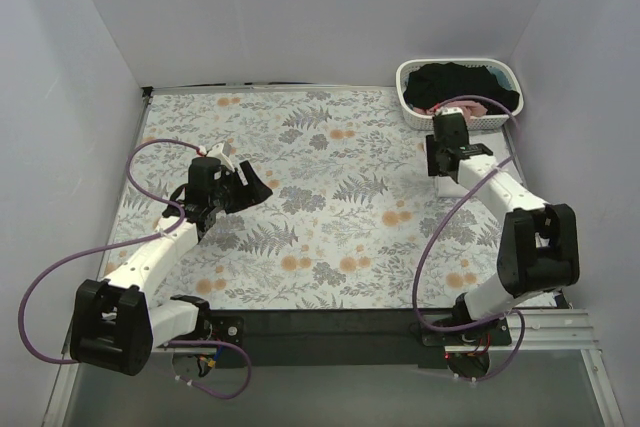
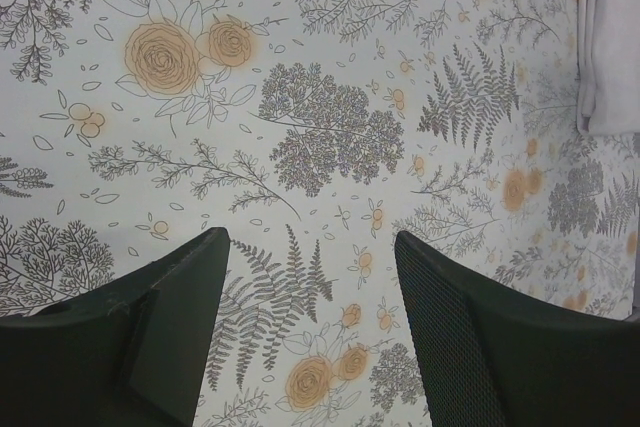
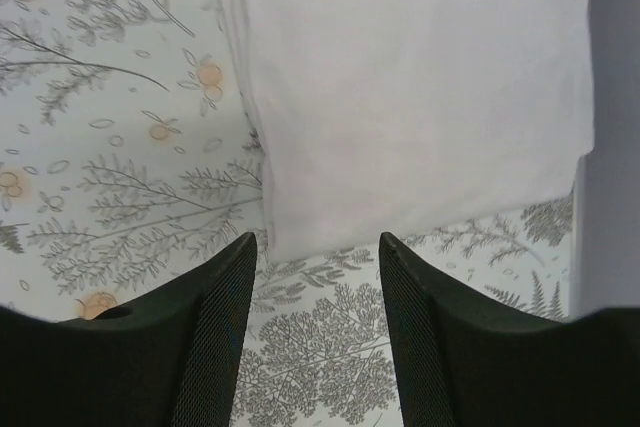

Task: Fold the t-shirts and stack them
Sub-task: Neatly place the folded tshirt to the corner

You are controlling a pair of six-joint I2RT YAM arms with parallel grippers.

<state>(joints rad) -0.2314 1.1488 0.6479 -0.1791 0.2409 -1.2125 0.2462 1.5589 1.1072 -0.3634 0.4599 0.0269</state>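
Observation:
A folded white t-shirt [image 3: 410,87] lies flat on the floral tablecloth, filling the upper part of the right wrist view. It also shows at the right edge of the left wrist view [image 2: 605,57]. My right gripper [image 3: 318,247] is open and empty, well above the cloth at the shirt's near edge; in the top view [image 1: 440,159] its arm hides most of the shirt. My left gripper [image 2: 310,247] is open and empty over bare tablecloth at the left [image 1: 247,187]. A black t-shirt [image 1: 462,82] and a pink one [image 1: 427,107] lie in the basket.
The white lattice basket [image 1: 455,63] stands at the back right corner, close behind my right gripper. Grey walls enclose the table on three sides. The floral tablecloth [image 1: 340,207] covers the table.

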